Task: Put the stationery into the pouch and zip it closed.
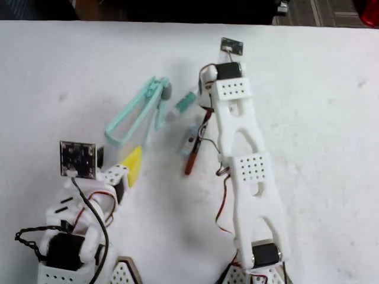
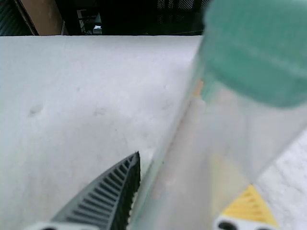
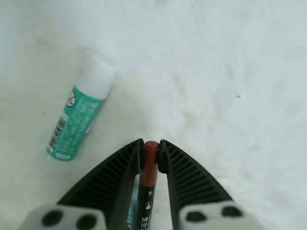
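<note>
White table, dark room beyond — pouch, right gripper clamping pen

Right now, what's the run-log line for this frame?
left hand: at pouch | right hand: shut on pen | glue stick: on table

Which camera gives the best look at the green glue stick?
The right wrist view: the glue stick lies close and whole on the table, white cap plain. The high view shows the glue stick small, from above.
</note>
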